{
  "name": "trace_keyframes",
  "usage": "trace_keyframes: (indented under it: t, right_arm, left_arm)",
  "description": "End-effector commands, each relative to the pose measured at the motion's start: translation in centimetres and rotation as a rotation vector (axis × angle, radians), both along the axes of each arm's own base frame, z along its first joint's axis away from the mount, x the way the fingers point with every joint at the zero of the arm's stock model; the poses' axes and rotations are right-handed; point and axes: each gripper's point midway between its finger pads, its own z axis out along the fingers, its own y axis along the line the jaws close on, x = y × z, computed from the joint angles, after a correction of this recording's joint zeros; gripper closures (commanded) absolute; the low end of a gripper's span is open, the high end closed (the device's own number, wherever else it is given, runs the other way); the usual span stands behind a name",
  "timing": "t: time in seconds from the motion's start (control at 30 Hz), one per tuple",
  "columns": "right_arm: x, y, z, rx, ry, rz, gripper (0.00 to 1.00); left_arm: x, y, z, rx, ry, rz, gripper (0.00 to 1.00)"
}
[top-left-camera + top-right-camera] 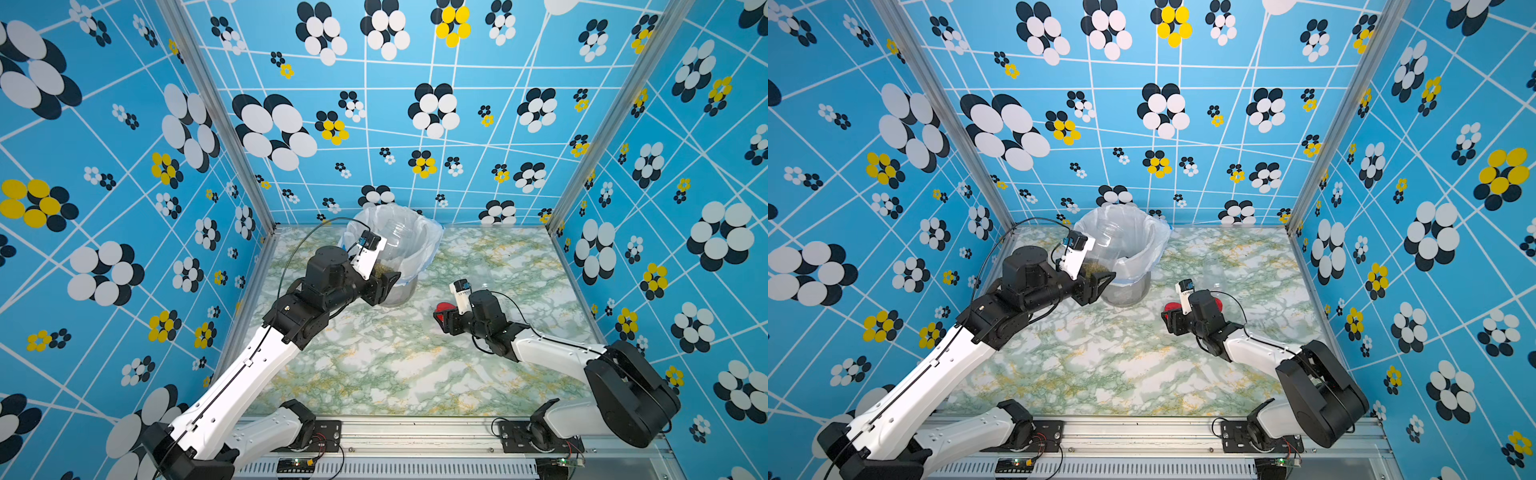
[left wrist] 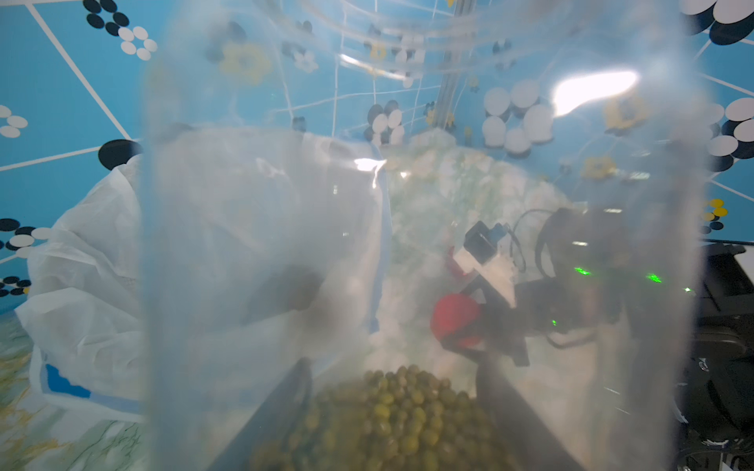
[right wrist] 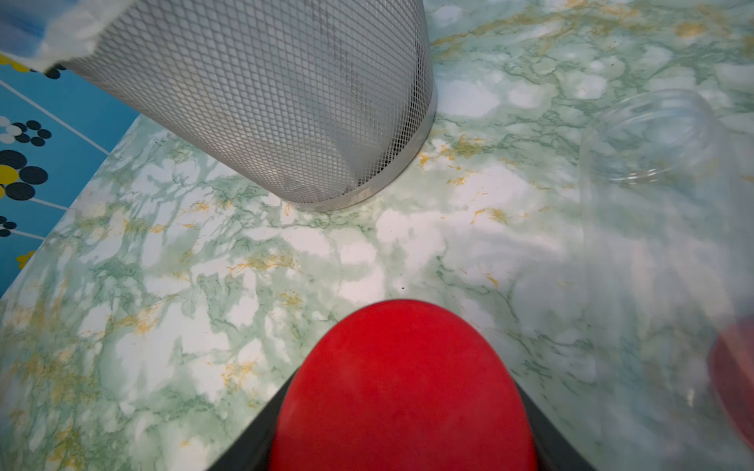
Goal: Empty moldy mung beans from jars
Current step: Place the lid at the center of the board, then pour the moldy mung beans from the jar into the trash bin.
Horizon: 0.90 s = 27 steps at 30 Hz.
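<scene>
Left wrist view, and the left gripper [image 1: 385,286] has its jaws clamped round the base of a clear jar [image 2: 408,204]. It's lidless, mouth leaning over the bag-lined mesh bin [image 3: 285,102]. Lined up to pour, I'd say, though the moldy mung beans [image 2: 391,420] sit heaped at the jar's bottom. Across the tabletop [image 1: 395,365], the right gripper [image 1: 444,315] has its jaws pinching a red lid [image 3: 402,387], held out of the way. An empty jar [image 3: 648,138] stands nearby.
</scene>
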Motion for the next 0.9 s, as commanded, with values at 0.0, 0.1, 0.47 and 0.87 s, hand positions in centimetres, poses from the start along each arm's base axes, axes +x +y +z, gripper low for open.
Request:
trace_keyframes:
  t: [0.0,0.1,0.47,0.87]
  right_arm:
    - [1.3,0.6,0.7,0.034,-0.016,-0.022,0.33]
    - [1.6,0.6,0.1,0.029,0.006,-0.032,0.17]
    - [1.3,0.3,2.8,0.068,-0.055,-0.037,0.12]
    - [-0.5,-2.3,8.3,0.106,-0.160,-0.105,0.14]
  left_arm:
    - [0.0,0.2,0.2,-0.009,0.073,0.007,0.48]
    - [0.2,0.0,-0.1,-0.001,0.098,0.008,0.48]
    - [0.6,-0.1,1.5,0.030,0.143,0.002,0.49]
    - [2.4,3.2,-0.5,0.265,0.264,0.114,0.49]
